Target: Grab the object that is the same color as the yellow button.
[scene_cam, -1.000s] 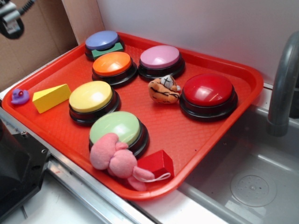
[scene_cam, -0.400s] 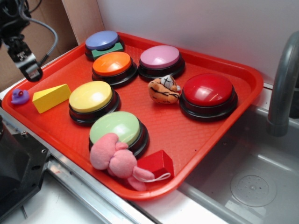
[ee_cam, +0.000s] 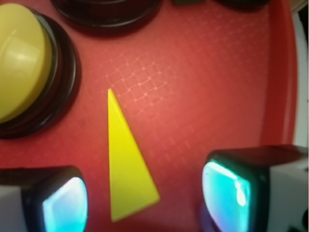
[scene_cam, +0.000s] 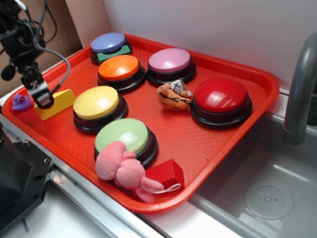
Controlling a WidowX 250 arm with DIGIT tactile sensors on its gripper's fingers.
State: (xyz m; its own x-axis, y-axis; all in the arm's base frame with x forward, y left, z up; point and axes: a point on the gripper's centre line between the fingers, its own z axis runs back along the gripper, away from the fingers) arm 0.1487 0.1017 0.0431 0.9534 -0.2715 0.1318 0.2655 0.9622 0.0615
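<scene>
- The claw [ee_cam: 145,193] is spread wide, its two pads showing at the lower corners of the wrist view, one at about 8 o'clock and the other at about 4 o'clock, with nothing held between them.
- In the exterior view the claw [scene_cam: 42,96] hangs over the left end of the tray, low and just in front of the yellow wedge [scene_cam: 54,103], partly covering its near end.
- The yellow wedge [ee_cam: 125,169] lies flat on the tray between the two pads, its broad end down at 6 o'clock in the wrist view and its thin tip running up toward 12 o'clock, leaning slightly to 11.
- The wedge's long axis therefore runs across the line joining the pads, so a closing move would squeeze its two long sides near the wide end; I judge that alignment good, though the wedge sits nearer the 8 o'clock pad than the other.
- Whether the pads are already down at the level of the wedge cannot be told; a further descent probably comes before closing.
- The yellow button [ee_cam: 19,63] sits at about 10 o'clock from the wedge in the wrist view, near its tip but apart from it.
- In the exterior view the yellow button [scene_cam: 96,103] is at 3 o'clock from the wedge, just beside it.
- A small purple toy [scene_cam: 21,102] rests at 9 o'clock from the claw in the exterior view, near the rim of the red tray [scene_cam: 218,64].
</scene>
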